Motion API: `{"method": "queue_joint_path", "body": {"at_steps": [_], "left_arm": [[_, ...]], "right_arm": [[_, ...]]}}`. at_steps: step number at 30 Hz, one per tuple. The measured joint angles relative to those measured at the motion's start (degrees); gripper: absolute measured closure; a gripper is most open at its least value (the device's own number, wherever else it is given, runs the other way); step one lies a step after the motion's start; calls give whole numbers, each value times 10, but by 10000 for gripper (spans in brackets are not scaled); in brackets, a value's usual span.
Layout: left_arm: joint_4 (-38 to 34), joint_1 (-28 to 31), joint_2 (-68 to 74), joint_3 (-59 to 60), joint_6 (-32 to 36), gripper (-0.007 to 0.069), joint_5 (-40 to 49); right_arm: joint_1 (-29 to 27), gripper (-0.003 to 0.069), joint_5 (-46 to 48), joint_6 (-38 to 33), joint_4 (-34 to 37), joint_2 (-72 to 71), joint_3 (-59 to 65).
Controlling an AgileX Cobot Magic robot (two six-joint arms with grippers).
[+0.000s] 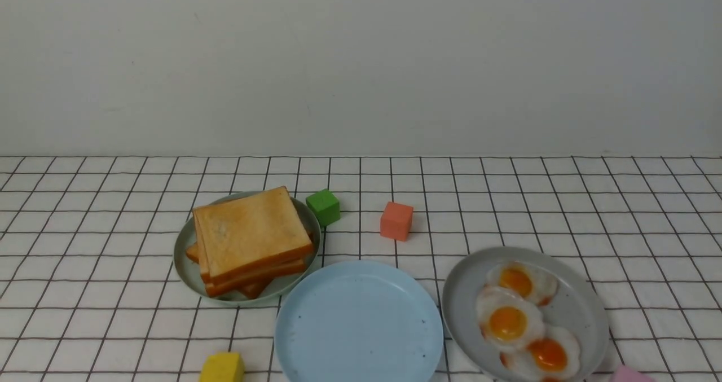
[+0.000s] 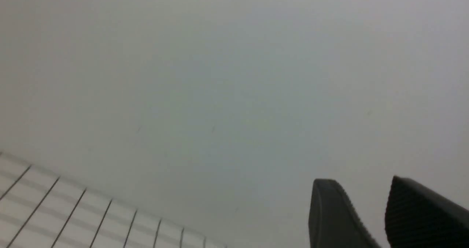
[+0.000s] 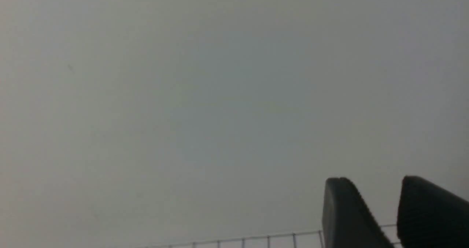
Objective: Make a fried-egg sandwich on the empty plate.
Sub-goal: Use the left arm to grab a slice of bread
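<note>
The empty plate [image 1: 359,323], pale blue with tiny specks, lies at the front middle of the checked cloth in the front view. No fried-egg sandwich is in view. A pile of golden toast slices [image 1: 251,235] rests on a grey-green plate [image 1: 183,258] to its left. Three fried eggs [image 1: 507,321] lie on a grey plate [image 1: 578,306] to its right. Neither arm shows in the front view. Each wrist view faces the bare wall. My left gripper [image 2: 361,182] is open with nothing between its dark fingers. My right gripper [image 3: 373,180] is open too, holding nothing.
A green cube [image 1: 323,206] sits just behind the toast plate and a salmon cube [image 1: 396,220] behind the blue plate. A yellow cube [image 1: 221,368] lies at the front edge left of the blue plate. A pink block [image 1: 629,374] peeks in at the front right.
</note>
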Motion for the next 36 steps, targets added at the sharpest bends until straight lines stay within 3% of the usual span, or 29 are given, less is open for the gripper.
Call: {"method": "queue_joint_path", "body": {"at_steps": [5,14,18,25,36], "left_arm": [[6,0,100,-14,2,386,61],[-99,0,298,-18,13,386,145],[-176,0,411,-61,93,386,185],[-201,0,535,-144,229,386,200],[-207,0,643,-197,266,386,198]], "right_arm": [[0,418,20,-8,7,48,-1],[0,418,177,-59,158,127,8],[0,418,220,-123,224,158,8],[0,418,224,-183,281,163,8],[0,418,224,-197,293,163,8]]}}
